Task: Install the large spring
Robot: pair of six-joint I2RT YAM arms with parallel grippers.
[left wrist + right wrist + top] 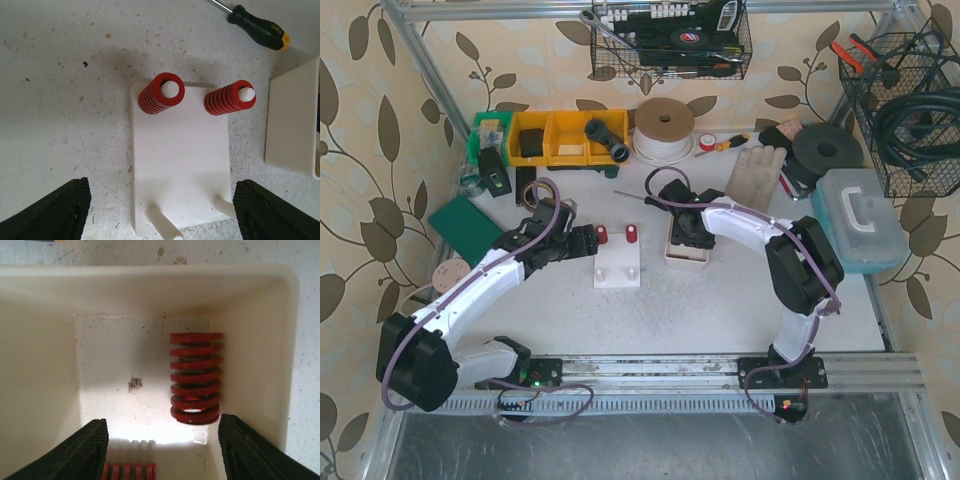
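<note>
Right gripper point(162, 440) apart over a spring point(195, 378), perhaps large, unseen from overhead; left gripper point(161, 202) apart.

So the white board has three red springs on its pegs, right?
No, only two. The left wrist view shows the left red spring and the right red spring on the white board; its two near pegs are bare.

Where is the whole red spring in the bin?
Right wrist view: the red spring lies on the floor of the white bin, near its right wall, ahead of the right gripper.
</note>
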